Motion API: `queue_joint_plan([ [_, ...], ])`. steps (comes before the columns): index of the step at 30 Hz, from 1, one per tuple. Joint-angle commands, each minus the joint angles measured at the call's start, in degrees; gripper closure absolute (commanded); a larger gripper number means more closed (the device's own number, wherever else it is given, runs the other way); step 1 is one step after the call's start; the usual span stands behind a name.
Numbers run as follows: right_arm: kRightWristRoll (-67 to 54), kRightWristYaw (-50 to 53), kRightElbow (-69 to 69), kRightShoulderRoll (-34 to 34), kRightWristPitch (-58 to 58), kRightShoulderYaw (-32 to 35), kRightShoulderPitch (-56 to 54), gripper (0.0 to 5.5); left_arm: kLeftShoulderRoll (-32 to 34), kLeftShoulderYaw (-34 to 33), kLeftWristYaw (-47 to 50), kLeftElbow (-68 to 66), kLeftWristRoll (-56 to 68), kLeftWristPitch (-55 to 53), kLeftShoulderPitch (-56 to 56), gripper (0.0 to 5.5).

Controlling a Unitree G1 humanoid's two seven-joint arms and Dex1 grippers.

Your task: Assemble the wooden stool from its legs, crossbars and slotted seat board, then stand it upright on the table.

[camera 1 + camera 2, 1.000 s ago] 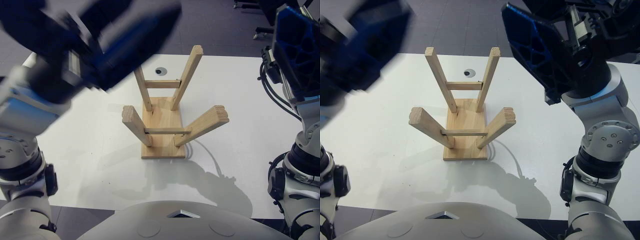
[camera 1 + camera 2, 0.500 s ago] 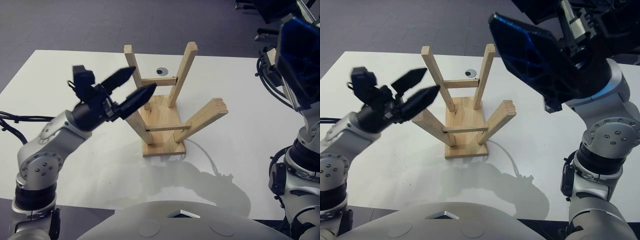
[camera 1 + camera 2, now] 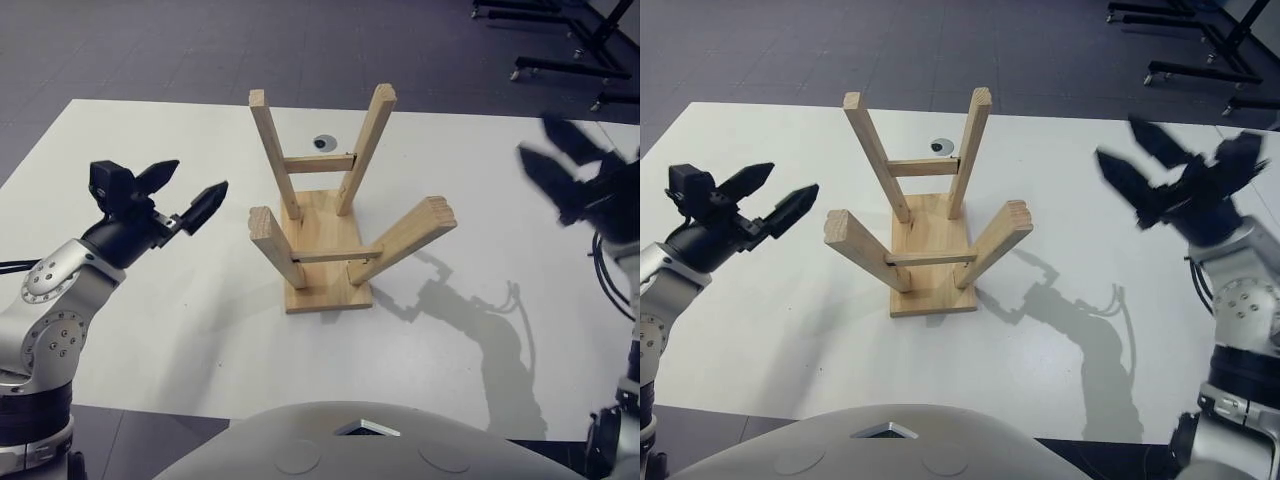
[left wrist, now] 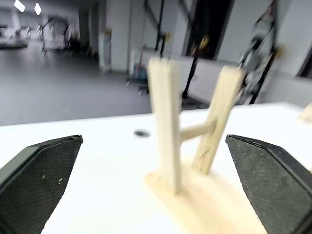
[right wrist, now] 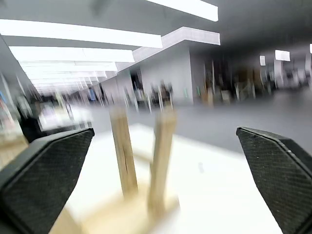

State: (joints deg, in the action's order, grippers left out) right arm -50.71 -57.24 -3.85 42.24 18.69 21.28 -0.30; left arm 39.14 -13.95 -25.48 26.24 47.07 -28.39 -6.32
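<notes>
Far left, above the table: left gripper, fingers spread wide, holding nothing, pointed rightward at the stool. Just past its tips, the near-left leg, with nothing between the two. From the left wrist, two legs and a crossbar straight ahead, framed by the open fingers.

Centre: stool upside down, seat board flat on the table, long axis running away from the robot. Four legs up: far pair nearly upright, joined by a crossbar; near pair splayed outward, joined by a second crossbar. Looks assembled, so probably only the turning-over to do. Behind the far pair, a small round hole in the table, apart from the board and out of the way.

Right: right gripper, blurred, fingers apart and empty, aimed leftward at the stool, clear of the near-right leg. Stool thus between both grippers, the left one nearer. For the flip, likely a hold on opposite legs or on the board's long edges. Splayed near legs jutting toward each gripper, apt to be bumped first on a straight approach. Possible risk: a loose leg slipping from its slot once lifted.
</notes>
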Motion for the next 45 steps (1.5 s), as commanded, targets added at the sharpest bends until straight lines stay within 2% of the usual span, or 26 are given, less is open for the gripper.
queue_joint_plan([
  [1, 9.41, -0.91, -2.16, -4.19, -5.13, -8.2, 1.73, 0.11, 0.06, 5.58, -2.98, -0.77, -7.26, 1.36, 0.26, 0.1],
  [4, 16.43, -2.57, -4.49, -4.85, -8.06, -14.71, 4.14, 0.11, -0.53, 9.66, -6.11, 0.38, -9.81, 1.62, 1.22, 0.1],
  [7, 22.37, -5.29, -5.61, -2.47, -10.01, -19.0, 7.31, 0.11, -0.69, 12.8, -8.99, 0.53, -12.08, 1.97, 2.65, 0.1],
  [13, 24.4, -5.63, -6.48, -3.04, -9.59, -20.82, 7.05, 0.11, -3.82, 16.03, -10.53, 0.02, -14.51, 2.3, 6.1, 0.1],
  [16, 22.93, -1.57, -9.4, -6.77, -6.99, -21.94, 6.43, 0.11, -4.74, 16.6, -10.72, 0.53, -15.24, 2.12, 6.57, 0.1],
  [19, 26.95, 6.74, -8.09, -12.27, -6.93, -23.62, 5.73, 0.11, -5.39, 16.82, -10.77, 1.25, -15.5, 1.85, 6.56, 0.1],
  [23, 31.94, 14.2, -3.77, -15.68, -9.71, -22.9, 5.9, 0.11, -5.42, 16.22, -11.04, 1.6, -15.56, 1.69, 6.4, 0.1],
  [29, 37.91, 27.16, 10.12, -19.46, -20.21, -15.74, 6.58, 0.11, -4.41, 13.17, -12.62, 0.24, -14.92, 2.09, 7.01, 0.1],
  [33, 40.35, 31.99, 13.52, -21.84, -24.29, -15.06, 4.17, 0.11, -3.51, 10.98, -14.4, -1.15, -15.09, 2.57, 6.72, 0.1],
  [40, 36.7, 27.47, 13.69, -18.34, -24.83, -11.61, 1.92, 0.11, -1.91, 9.98, -18.63, -4.41, -17.1, 5.18, 7.34, 0.1],
  [45, 24.5, 8.51, 8.19, -10.88, -18.1, -9.99, 4.94, 0.11, -1.1, 10.21, -26.64, -10.38, -16.67, 9.37, 10.0, 0.1],
])
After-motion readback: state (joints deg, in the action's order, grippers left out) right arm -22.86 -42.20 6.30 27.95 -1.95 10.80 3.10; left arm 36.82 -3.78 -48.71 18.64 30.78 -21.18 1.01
